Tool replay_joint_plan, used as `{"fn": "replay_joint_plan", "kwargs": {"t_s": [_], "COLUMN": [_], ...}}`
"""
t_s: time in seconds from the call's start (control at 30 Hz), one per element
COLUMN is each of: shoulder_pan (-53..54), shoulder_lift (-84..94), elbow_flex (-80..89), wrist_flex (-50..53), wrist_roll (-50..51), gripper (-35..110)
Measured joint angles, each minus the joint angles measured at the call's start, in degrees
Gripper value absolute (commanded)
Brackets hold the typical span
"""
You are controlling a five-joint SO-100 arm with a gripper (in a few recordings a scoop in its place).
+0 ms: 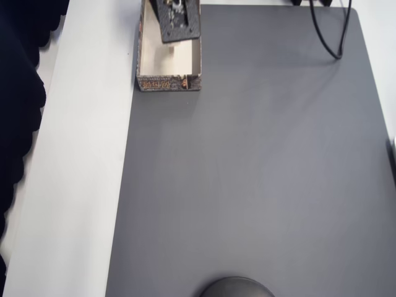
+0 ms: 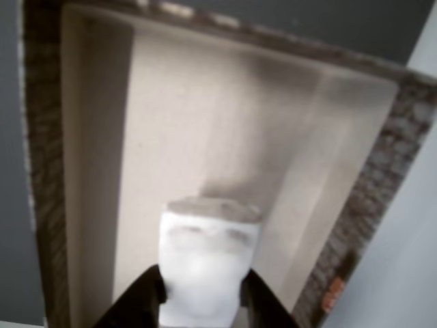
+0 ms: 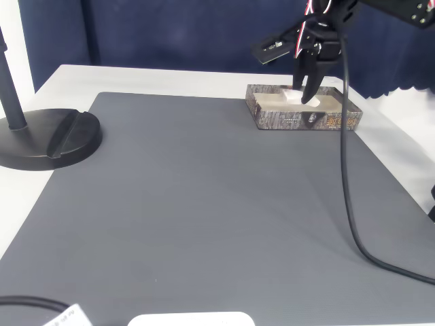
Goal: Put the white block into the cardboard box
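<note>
A grey mat (image 3: 204,197) covers most of the white table (image 3: 156,78), and it is bare across its whole middle. At the mat's far edge in the fixed view sits the cardboard box (image 3: 331,121), a shallow lidless tray with brown patterned outer walls and a cream inside. In the overhead view the box (image 1: 147,62) lies at the top, right on the seam where the mat meets the white tabletop, and its upper end is cut off by the frame.

The black arm reaches down over the box from above. The gripper (image 2: 202,301) has its two dark fingers closed against the sides of the white block (image 2: 205,263), which stands up between them with its free end pointing down into the box. In the wrist view the cream floor of the box (image 2: 205,123) spreads out beneath the block, and nothing else lies in it. Whether the block already touches the floor I cannot tell; the wrist picture is soft and the block's far end is blurred.

From above, the gripper's black plate (image 1: 179,18) covers much of the box interior, so only a pale sliver of the block (image 1: 171,52) shows below it. In the fixed view the block (image 3: 297,97) is a small white patch between the finger tips, level with the box rim.

A black cable (image 3: 346,170) hangs from the arm and trails across the mat. A black round stand base (image 3: 47,139) sits on the left.
</note>
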Motion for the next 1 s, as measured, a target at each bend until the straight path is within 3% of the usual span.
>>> {"fn": "replay_joint_plan", "kwargs": {"t_s": [0.67, 0.83, 1.0], "shoulder_pan": [-0.4, -0.4, -0.4], "shoulder_lift": [-5.6, -5.9, -5.9], "elbow_flex": [-4.0, -4.1, -4.3], "wrist_flex": [-1.1, -1.1, -1.1], "wrist_roll": [0.0, -0.8, -2.5], "gripper": [13, 27, 32]}}
